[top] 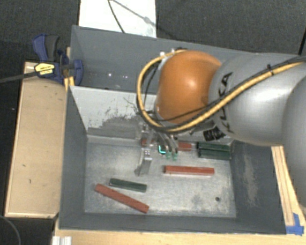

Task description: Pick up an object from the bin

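Note:
My gripper [142,170] hangs under the orange cover over the middle of the bin, just above the floor. A red-brown flat bar [188,171] lies just to its right. A short dark green bar [128,185] lies just below it, toward the front. In front of that, a longer red-brown bar [121,197] lies at a slant. None of these touches the gripper.
A dark green block [213,150] lies at the back right beside a small red piece [184,146], both partly under the arm. The arm and its cables cover the bin's back right. Bare floor shows at the left and front right.

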`<state>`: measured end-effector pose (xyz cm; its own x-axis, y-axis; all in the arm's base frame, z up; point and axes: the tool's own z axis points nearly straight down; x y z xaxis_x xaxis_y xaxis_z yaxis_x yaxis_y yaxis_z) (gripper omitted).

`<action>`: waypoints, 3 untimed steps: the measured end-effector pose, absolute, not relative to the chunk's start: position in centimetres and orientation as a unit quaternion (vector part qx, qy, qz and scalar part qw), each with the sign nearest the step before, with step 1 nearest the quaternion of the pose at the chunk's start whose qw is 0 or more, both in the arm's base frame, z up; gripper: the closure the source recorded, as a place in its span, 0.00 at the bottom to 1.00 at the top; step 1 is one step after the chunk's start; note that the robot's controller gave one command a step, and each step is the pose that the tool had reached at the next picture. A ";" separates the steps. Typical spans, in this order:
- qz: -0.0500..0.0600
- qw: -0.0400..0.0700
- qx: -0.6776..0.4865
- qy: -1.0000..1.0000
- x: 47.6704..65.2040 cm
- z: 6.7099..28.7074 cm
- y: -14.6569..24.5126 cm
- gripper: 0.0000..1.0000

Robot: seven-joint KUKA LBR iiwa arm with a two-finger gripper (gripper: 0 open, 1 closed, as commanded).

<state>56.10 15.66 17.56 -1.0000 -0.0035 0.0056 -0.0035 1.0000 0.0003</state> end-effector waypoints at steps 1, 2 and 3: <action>0.000 0.001 0.100 -0.995 51.4 6.9 13.9 0.00; -0.001 -0.001 0.008 -1.000 49.9 7.1 15.8 0.00; -0.001 0.000 0.006 -1.000 49.9 7.1 15.7 1.00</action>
<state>49.93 15.74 7.12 -0.9999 -0.0112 -0.0010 -0.0112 0.9999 0.0019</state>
